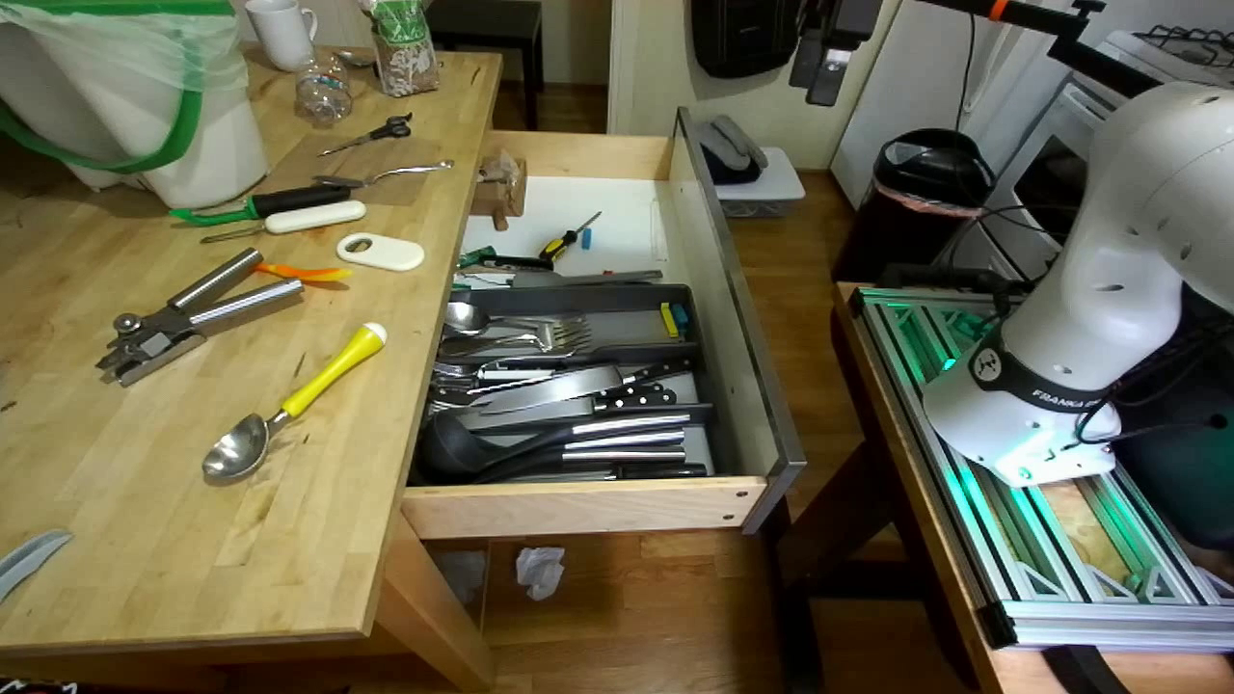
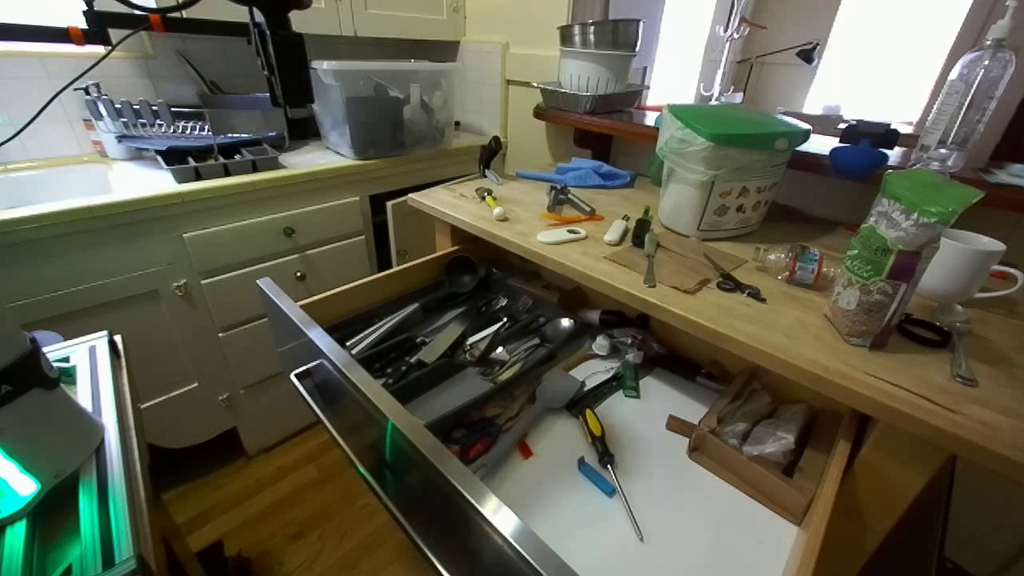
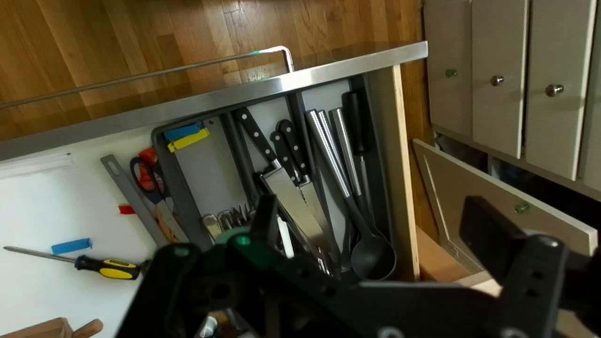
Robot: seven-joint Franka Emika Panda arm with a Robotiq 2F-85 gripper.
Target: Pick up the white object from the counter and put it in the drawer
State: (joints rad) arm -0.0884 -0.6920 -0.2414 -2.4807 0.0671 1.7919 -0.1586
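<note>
The white object (image 1: 381, 253) is a small flat oval with a hole at one end. It lies on the wooden counter (image 1: 174, 540) near the edge beside the drawer, and also shows in an exterior view (image 2: 562, 235). It is out of the wrist view. The drawer (image 1: 737, 318) is pulled open beside the counter. Its black cutlery tray of utensils and white-lined section show in the wrist view (image 3: 42, 202). My gripper (image 3: 375, 220) is open with nothing between its fingers. It hangs high, beyond the drawer front in an exterior view (image 1: 822, 77), away from the white object.
Around the white object lie a white-handled tool (image 1: 313, 217), an orange tool (image 1: 304, 274), a metal press (image 1: 193, 318) and a yellow-handled scoop (image 1: 333, 371). A white bin (image 1: 207, 145) stands behind. A screwdriver (image 2: 596, 436) and cardboard box (image 2: 744, 472) lie in the drawer's white-lined section.
</note>
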